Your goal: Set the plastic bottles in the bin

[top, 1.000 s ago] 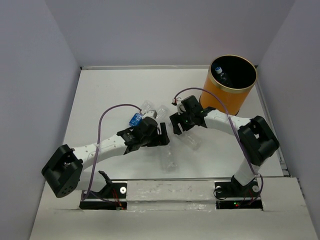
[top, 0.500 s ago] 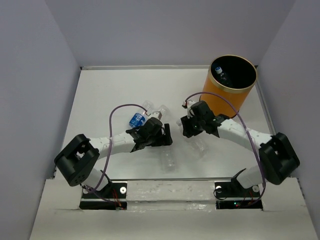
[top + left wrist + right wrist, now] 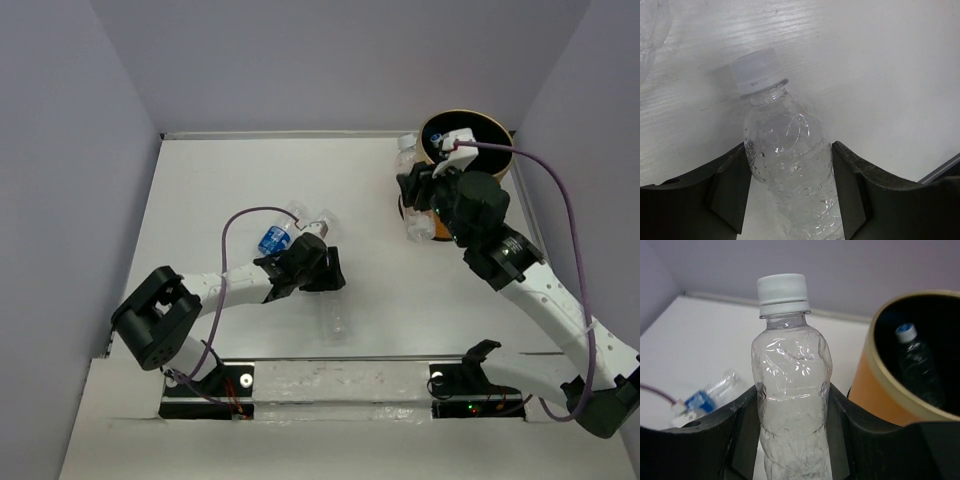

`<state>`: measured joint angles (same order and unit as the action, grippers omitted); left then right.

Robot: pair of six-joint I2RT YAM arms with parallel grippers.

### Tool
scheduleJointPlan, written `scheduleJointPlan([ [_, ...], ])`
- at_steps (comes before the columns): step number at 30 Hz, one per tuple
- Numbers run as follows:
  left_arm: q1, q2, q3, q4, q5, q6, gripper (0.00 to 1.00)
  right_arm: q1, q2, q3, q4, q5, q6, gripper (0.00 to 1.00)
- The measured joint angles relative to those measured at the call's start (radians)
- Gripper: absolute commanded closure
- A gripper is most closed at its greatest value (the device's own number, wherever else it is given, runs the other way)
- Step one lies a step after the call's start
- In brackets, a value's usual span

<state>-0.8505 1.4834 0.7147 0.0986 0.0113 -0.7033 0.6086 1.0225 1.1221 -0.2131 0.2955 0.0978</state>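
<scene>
Two bottles [image 3: 785,125] [image 3: 790,355] gripped: left hand [image 3: 789,147] low, right hand [image 3: 792,387] beside bin [image 3: 875,390].

We see bright, even, diffuse light from overhead. On the white table [image 3: 200,190] shadows are faint and soft-edged, densest under the left arm [image 3: 235,285]. Small glints speckle the bottle [image 3: 790,165] on the table. The overhead view is sharp throughout.

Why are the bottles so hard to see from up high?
Top external: the clear lying bottle nearly vanishes against the white table. Left wrist: sharp, with glints on the lying bottle. Right wrist: the held bottle is sharp, the bin dark inside.
</scene>
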Motion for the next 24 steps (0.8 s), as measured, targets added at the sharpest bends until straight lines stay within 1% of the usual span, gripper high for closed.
scheduleJointPlan([
  [1, 0.000, -0.011, -0.001, -0.001, 0.000, 0.000, 0.50, -0.003, 0.003, 0.011, 0.027, 0.022, -0.019, 0.79],
  [3, 0.000, -0.039, -0.002, -0.002, 0.003, 0.000, 0.50, -0.048, 0.029, 0.066, 0.134, 0.082, -0.080, 0.80],
  [6, 0.000, -0.083, -0.002, -0.001, 0.006, 0.001, 0.50, -0.185, 0.099, 0.138, 0.289, 0.102, -0.125, 0.80],
  [7, 0.000, -0.101, -0.002, -0.002, 0.006, 0.002, 0.50, -0.266, 0.138, 0.168, 0.345, 0.094, -0.127, 0.81],
  [9, -0.001, -0.135, -0.004, -0.001, 0.006, 0.003, 0.50, -0.382, 0.220, 0.229, 0.417, 0.087, -0.124, 0.80],
  [10, -0.001, -0.150, -0.004, -0.001, 0.006, 0.004, 0.50, -0.427, 0.264, 0.257, 0.439, 0.090, -0.128, 0.79],
  [12, -0.002, -0.185, -0.010, 0.002, 0.005, 0.004, 0.50, -0.475, 0.339, 0.294, 0.474, 0.087, -0.128, 0.77],
  [13, -0.003, -0.200, -0.014, 0.003, 0.005, 0.004, 0.50, -0.489, 0.378, 0.305, 0.486, 0.079, -0.128, 0.70],
  [15, -0.006, -0.223, -0.021, 0.002, 0.005, 0.005, 0.50, -0.497, 0.445, 0.307, 0.493, 0.063, -0.125, 0.52],
  [16, -0.007, -0.233, -0.021, 0.002, 0.005, 0.007, 0.50, -0.497, 0.467, 0.303, 0.494, 0.054, -0.123, 0.33],
  [17, -0.008, -0.239, -0.021, 0.003, 0.005, 0.008, 0.51, -0.497, 0.486, 0.287, 0.492, 0.038, -0.112, 0.26],
  [19, -0.008, -0.258, -0.021, 0.002, -0.004, 0.014, 0.51, -0.497, 0.495, 0.240, 0.479, 0.013, -0.082, 0.15],
  [22, -0.008, -0.297, -0.021, 0.002, -0.024, 0.024, 0.51, -0.495, 0.469, 0.186, 0.455, -0.003, -0.047, 0.15],
  [23, -0.008, -0.312, -0.021, 0.002, -0.030, 0.028, 0.51, -0.495, 0.451, 0.175, 0.443, -0.006, -0.031, 0.16],
  [24, -0.008, -0.332, -0.021, 0.003, -0.037, 0.034, 0.51, -0.496, 0.416, 0.159, 0.427, -0.014, -0.016, 0.19],
])
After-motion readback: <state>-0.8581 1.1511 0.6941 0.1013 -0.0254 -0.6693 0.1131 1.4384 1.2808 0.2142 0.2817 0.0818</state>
